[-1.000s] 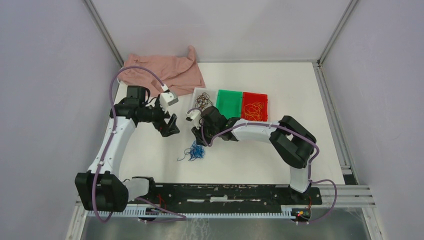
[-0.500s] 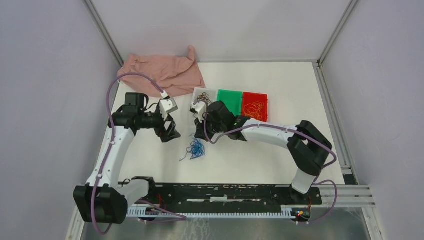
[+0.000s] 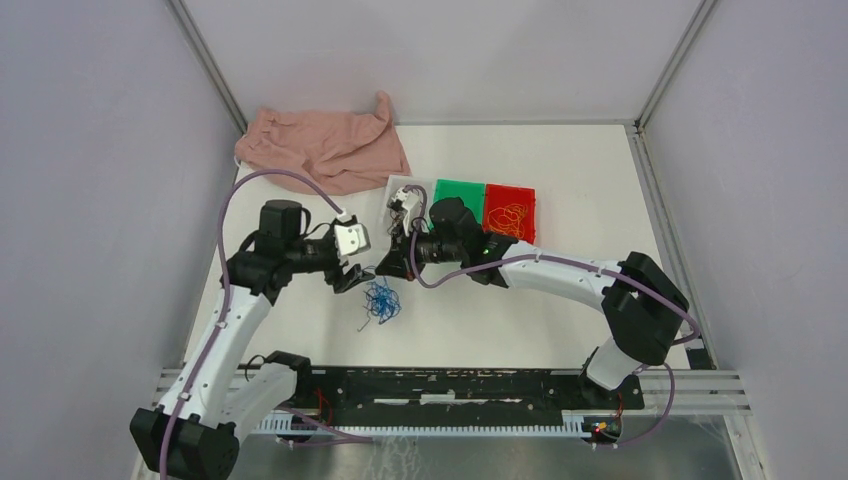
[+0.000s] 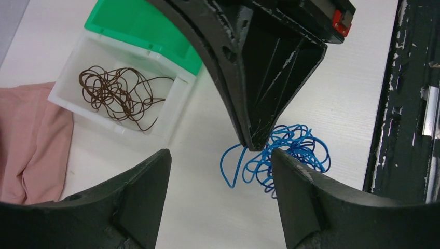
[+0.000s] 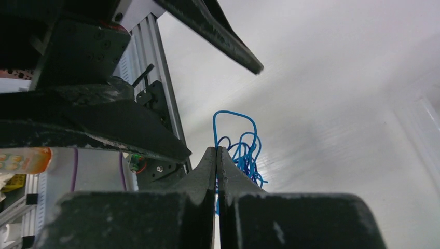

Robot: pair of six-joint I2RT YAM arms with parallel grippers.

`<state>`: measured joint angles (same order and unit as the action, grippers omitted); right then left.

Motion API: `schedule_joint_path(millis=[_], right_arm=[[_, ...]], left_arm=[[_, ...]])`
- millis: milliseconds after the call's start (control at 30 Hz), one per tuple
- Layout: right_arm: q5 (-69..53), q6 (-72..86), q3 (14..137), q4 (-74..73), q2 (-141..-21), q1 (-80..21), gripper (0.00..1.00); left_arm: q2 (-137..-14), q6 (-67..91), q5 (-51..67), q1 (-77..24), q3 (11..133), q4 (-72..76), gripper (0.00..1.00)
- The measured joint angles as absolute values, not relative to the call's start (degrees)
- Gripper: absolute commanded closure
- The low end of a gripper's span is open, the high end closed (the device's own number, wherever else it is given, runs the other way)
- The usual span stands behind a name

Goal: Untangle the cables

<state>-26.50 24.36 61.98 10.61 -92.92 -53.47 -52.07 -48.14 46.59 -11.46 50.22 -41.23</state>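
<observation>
A tangled blue cable bunch (image 3: 380, 300) hangs from my right gripper above the white table. My right gripper (image 3: 386, 268) is shut on a blue strand (image 5: 214, 129) at the bunch's top edge, and the loops (image 5: 243, 153) spread just beyond its tips. My left gripper (image 3: 350, 277) stands open just left of the bunch. In the left wrist view the blue cable (image 4: 293, 153) and the right gripper's tip (image 4: 254, 144) sit between and ahead of the left fingers (image 4: 140, 197). A dark brown cable (image 4: 117, 96) lies in the white bin (image 4: 174, 109). A yellow-orange cable (image 3: 512, 218) lies in the red bin (image 3: 510, 193).
A green bin (image 3: 458, 203) stands between the white and red bins. A pink cloth (image 3: 325, 148) is crumpled at the back left. The black rail (image 3: 450, 385) with the arm bases runs along the near edge. Purple arm cables (image 3: 270, 178) loop above the left arm.
My right gripper has shut on a blue strand and now points left. The left gripper moved right and down, close to the bunch, and narrowed a little. The bunch rose off the table.
</observation>
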Motion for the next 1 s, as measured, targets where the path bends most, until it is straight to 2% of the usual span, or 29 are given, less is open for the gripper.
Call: schedule_joint_path(millis=[167,367,533,833,1000], right_arm=[[-28.08,27.29,61.93,12.75,-92.92,-53.47,1.0],[-29.45,29.98,60.8,14.66,-92.9,-53.47,1.0],[-30.3,31.83,59.46,16.29,-92.79,-53.45,1.0],[-32.42,35.66,58.98,19.7,-92.79,-53.45,1.0],[-32.71,36.71,58.98,20.16,-92.64,-53.45,1.0]], left_arm=[[-51.29,-50.78,44.99,-14.46,48.8,-40.97,0.27],[-49.19,-55.11,43.03,-14.98,47.27,-42.13,0.47],[-44.86,-57.6,42.06,-15.03,45.84,-41.3,0.5],[-43.48,-59.59,42.11,-16.27,44.45,-40.8,0.48],[-43.35,-60.12,42.0,-16.53,43.66,-40.64,0.57]])
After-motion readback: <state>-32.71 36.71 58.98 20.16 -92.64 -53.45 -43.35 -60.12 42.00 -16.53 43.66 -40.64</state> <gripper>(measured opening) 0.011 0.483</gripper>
